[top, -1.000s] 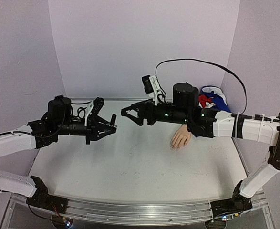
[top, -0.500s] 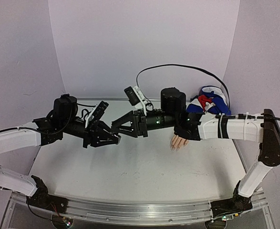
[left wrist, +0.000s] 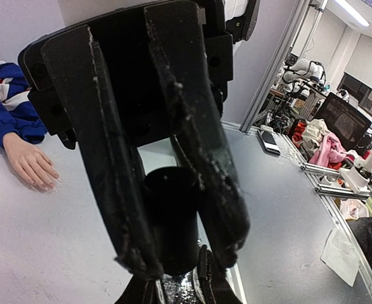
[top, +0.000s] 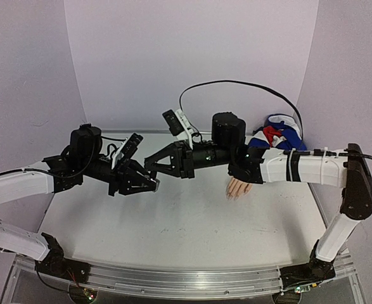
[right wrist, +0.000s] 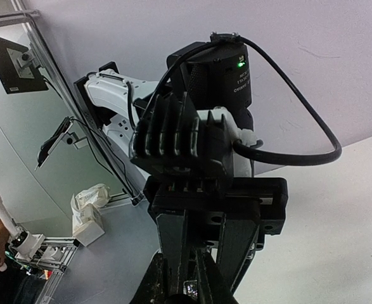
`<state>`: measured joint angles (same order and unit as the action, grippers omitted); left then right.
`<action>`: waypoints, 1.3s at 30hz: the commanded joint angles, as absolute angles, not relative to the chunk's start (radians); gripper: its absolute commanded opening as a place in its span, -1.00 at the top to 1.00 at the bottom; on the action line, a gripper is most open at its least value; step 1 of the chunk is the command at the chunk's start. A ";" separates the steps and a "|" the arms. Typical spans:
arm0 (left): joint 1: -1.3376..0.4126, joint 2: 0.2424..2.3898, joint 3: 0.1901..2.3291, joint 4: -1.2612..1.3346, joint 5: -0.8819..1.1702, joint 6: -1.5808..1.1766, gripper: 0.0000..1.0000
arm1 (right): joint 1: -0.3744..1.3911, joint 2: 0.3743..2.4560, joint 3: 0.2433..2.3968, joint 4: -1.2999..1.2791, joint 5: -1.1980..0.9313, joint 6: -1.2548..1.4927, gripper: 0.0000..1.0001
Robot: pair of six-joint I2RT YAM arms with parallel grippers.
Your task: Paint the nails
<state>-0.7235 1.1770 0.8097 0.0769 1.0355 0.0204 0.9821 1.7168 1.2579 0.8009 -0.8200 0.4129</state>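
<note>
White tabletop (top: 192, 221); left tool (top: 153, 184) clamps bottle (left wrist: 176, 286), right tool (left wrist: 184, 254) straddles its dark cap (left wrist: 170, 202), grip unclear

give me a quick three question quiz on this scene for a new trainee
1. True or false: neither gripper touches the mannequin hand.
2. The fingers of the right gripper flank: A the dark cap; B a paintbrush; C a sponge.
3. Which gripper holds the small bottle at its base?
Key: 1 true; 2 A; 3 the left gripper.
</note>
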 commanded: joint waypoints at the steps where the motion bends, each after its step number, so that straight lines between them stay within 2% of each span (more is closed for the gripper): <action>1: -0.732 1.128 0.845 0.122 0.930 0.051 1.00 | 1.016 1.733 1.315 0.829 -0.803 0.395 1.00; 4: -0.732 1.083 0.816 0.123 0.734 0.078 1.00 | 1.045 1.731 1.332 0.750 -0.666 0.351 1.00; 5: -0.732 1.058 0.804 0.124 0.594 0.082 1.00 | 1.059 1.728 1.338 0.720 -0.592 0.335 1.00; 7: -0.730 1.020 0.781 0.123 0.397 0.096 1.00 | 1.097 1.723 1.338 0.689 -0.384 0.327 1.00; 9: -0.730 0.981 0.759 0.123 0.251 0.118 1.00 | 1.141 1.729 1.355 0.657 -0.079 0.353 1.00; 12: -0.732 0.947 0.739 0.121 0.143 0.148 1.00 | 1.235 1.802 1.509 0.451 0.388 0.447 1.00; 15: -0.731 0.943 0.736 0.121 0.114 0.163 1.00 | 1.319 1.890 1.633 0.338 0.554 0.512 1.00; 20: -0.731 0.948 0.738 0.120 0.155 0.168 1.00 | 1.328 1.894 1.655 0.359 0.554 0.501 1.00; 23: -0.732 0.950 0.740 0.119 0.184 0.167 1.00 | 1.305 1.823 1.587 0.432 0.491 0.464 1.00; 24: -0.732 0.954 0.742 0.119 0.197 0.167 1.00 | 1.288 1.788 1.545 0.471 0.432 0.449 0.89; 26: -0.732 0.960 0.746 0.119 0.225 0.164 1.00 | 1.251 1.718 1.453 0.527 0.324 0.428 0.34; 27: -0.732 0.964 0.748 0.118 0.238 0.162 1.00 | 1.235 1.682 1.413 0.546 0.281 0.415 0.15; 29: -0.732 0.974 0.751 0.117 0.257 0.152 1.00 | 1.186 1.601 1.341 0.572 0.198 0.391 -0.09; 34: -0.732 1.003 0.765 0.116 0.387 0.145 1.00 | 1.067 1.458 1.175 0.637 -0.056 0.378 -0.36; 39: -0.732 1.086 0.822 0.117 0.846 0.115 1.00 | 1.000 1.427 1.124 0.702 -0.417 0.333 -0.50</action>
